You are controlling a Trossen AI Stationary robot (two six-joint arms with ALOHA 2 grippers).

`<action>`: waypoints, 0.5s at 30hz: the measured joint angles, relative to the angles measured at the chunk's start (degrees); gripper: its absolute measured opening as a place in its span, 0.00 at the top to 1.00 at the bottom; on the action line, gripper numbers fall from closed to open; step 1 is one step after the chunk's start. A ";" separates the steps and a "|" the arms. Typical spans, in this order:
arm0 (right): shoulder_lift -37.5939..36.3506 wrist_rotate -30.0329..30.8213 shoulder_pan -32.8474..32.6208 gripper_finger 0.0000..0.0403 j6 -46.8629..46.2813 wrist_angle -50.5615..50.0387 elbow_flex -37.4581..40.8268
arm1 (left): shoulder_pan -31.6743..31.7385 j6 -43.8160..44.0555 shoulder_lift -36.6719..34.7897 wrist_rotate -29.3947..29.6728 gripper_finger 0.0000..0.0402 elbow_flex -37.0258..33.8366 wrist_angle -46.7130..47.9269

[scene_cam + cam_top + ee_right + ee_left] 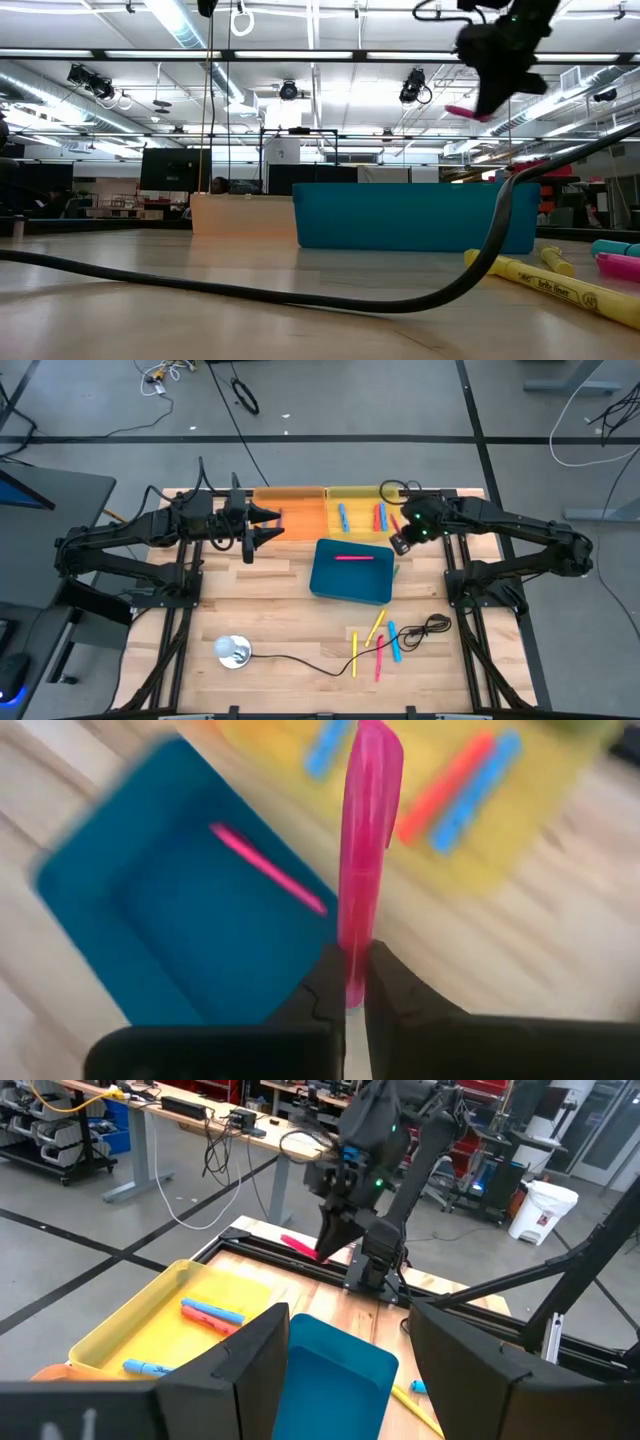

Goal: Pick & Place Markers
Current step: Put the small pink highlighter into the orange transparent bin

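Observation:
My right gripper (pixel 398 544) hangs high above the table at the teal bin's (pixel 352 572) far right corner, shut on a pink marker (pixel 366 840). A second pink marker (pixel 352 557) lies flat inside the bin. Blue and red markers (pixel 380 517) lie in the yellow tray (pixel 358 496). Several yellow, pink and blue markers (pixel 376 641) lie loose on the wood near the front edge. My left gripper (pixel 275 523) is open and holds nothing, over the orange tray (pixel 296 510). My right gripper pinches the pink marker by one end (pixel 353 982) between its two fingertips. The marker sticks out sideways from the fingers. In the low view it is lifted clear, jutting out to the left from the gripper's tip with its free end (pixel 462 112) above the bin.
A black cable (pixel 300 660) runs from a small white round object (pixel 232 650) across the front of the table to a coil (pixel 432 626) beside the loose markers. In the low view the cable (pixel 300 292) arches in front of the bin (pixel 415 215).

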State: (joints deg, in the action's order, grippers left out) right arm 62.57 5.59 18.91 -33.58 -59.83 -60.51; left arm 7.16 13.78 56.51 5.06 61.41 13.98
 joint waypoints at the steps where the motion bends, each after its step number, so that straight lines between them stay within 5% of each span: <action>1: -0.01 -0.02 -0.01 0.99 0.59 2.38 0.00 | -0.01 0.00 0.00 0.00 0.47 0.00 0.00; 15: -0.01 -12.31 -0.24 0.99 14.50 42.47 0.00 | 0.00 0.11 0.00 0.02 0.47 0.00 0.00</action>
State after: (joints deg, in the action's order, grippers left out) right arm 62.57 -6.72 18.66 -19.08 -17.37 -60.51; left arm 7.16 13.89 56.51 5.08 61.41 13.98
